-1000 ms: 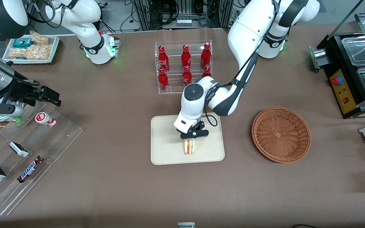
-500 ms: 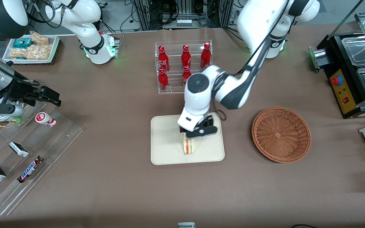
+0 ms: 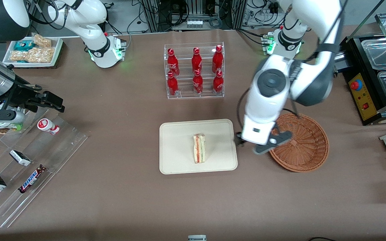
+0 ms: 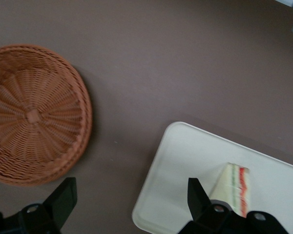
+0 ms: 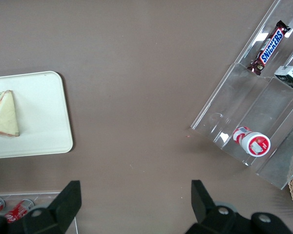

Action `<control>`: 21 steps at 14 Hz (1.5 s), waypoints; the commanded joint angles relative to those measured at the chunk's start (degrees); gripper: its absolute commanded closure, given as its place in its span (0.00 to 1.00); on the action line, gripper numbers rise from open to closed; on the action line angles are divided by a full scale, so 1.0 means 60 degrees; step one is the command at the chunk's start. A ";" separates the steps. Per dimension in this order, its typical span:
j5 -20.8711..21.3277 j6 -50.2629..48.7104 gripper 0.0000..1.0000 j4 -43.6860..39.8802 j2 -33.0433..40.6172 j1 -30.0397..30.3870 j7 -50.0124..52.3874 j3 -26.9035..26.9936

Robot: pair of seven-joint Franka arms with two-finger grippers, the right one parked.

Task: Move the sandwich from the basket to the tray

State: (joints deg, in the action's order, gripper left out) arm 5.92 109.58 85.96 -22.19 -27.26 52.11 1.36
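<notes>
Front view: the sandwich [image 3: 199, 148] stands on its edge near the middle of the cream tray [image 3: 176, 160], its red and green filling facing up. The working arm's hand [image 3: 263, 144] hangs above the brown counter [image 3: 129, 194] between the tray and the wicker basket [image 3: 308, 157], overlapping the basket's rim, well apart from the sandwich. A clear rack of red bottles [image 3: 194, 70] stands farther from the camera than the tray.

Left wrist view: the hand's two black fingers [image 4: 62, 197] are spread wide with nothing between them; under the gap lie bare counter and a corner of the tray [image 4: 185, 170]. The basket [image 4: 34, 114] holds nothing visible. The sandwich [image 4: 233, 187] rests on the tray.

Right wrist view: the sandwich [image 5: 4, 114] lies on the tray [image 5: 44, 126]; a clear stepped stand [image 5: 254, 112] holds a Snickers bar [image 5: 268, 46].
</notes>
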 commanded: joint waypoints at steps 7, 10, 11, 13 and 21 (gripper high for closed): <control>-0.0006 -0.0305 0.00 0.3031 0.2774 0.2344 -0.4066 -0.0109; -0.0342 -0.0859 0.00 0.3047 0.3141 0.2814 -0.5458 -0.0109; -0.0357 -0.1006 0.00 0.3018 0.3302 0.2844 -0.5854 -0.0066; -0.0648 -0.1299 0.00 0.2727 0.3435 0.3661 -0.6688 -0.0284; -0.1017 -0.2268 0.00 0.1071 0.3523 0.4705 -0.9813 -0.0564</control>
State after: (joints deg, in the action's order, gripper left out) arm 0.28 97.22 94.88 -0.88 0.09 -4.74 -1.06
